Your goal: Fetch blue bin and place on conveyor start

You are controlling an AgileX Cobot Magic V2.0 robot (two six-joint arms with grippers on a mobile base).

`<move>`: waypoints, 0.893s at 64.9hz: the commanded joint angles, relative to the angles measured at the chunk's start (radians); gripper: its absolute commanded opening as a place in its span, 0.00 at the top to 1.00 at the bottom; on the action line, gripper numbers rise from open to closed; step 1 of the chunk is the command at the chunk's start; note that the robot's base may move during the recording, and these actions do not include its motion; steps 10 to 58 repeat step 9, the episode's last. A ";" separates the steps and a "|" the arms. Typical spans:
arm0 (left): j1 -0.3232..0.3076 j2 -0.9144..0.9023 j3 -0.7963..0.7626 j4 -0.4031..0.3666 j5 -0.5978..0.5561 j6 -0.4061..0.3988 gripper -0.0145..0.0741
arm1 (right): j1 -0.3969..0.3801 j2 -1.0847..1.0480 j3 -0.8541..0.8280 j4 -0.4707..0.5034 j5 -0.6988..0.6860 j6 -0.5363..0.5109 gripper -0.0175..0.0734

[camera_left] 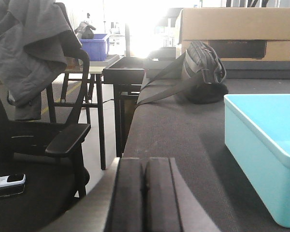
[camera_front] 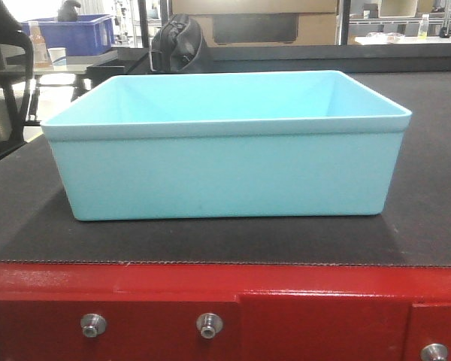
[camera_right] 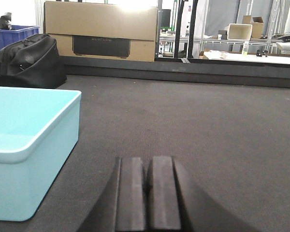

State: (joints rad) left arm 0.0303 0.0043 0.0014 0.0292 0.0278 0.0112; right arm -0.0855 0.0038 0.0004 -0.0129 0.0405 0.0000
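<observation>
The pale aqua blue bin (camera_front: 225,147) rests empty and upright on the black belt of the conveyor start (camera_front: 421,226), just behind the red frame edge (camera_front: 225,301) with its silver bolts. My left gripper (camera_left: 145,166) is shut with nothing in it, low over the belt to the left of the blue bin (camera_left: 263,154) and apart from it. My right gripper (camera_right: 148,164) is also shut and empty, over the belt to the right of the blue bin (camera_right: 31,145), not touching it. Neither gripper appears in the front view.
A black bag (camera_left: 203,72) lies on the belt behind the bin, with a cardboard box (camera_left: 237,31) beyond it. Left of the conveyor stand an office chair with a grey jacket (camera_left: 31,53), a small black table (camera_left: 123,77) and a dark blue crate (camera_front: 68,34).
</observation>
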 commanded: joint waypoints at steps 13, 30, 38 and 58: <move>-0.006 -0.004 -0.001 0.002 -0.015 0.004 0.96 | -0.003 -0.004 0.000 0.002 -0.020 -0.006 0.99; -0.006 -0.004 -0.001 0.002 -0.015 0.004 0.96 | -0.003 -0.004 0.000 0.002 -0.020 -0.006 0.99; -0.006 -0.004 -0.001 0.002 -0.015 0.004 0.96 | -0.003 -0.004 0.000 0.002 -0.020 -0.006 0.99; -0.006 -0.004 -0.001 0.002 -0.015 0.004 0.96 | -0.003 -0.004 0.000 0.002 -0.020 -0.006 0.99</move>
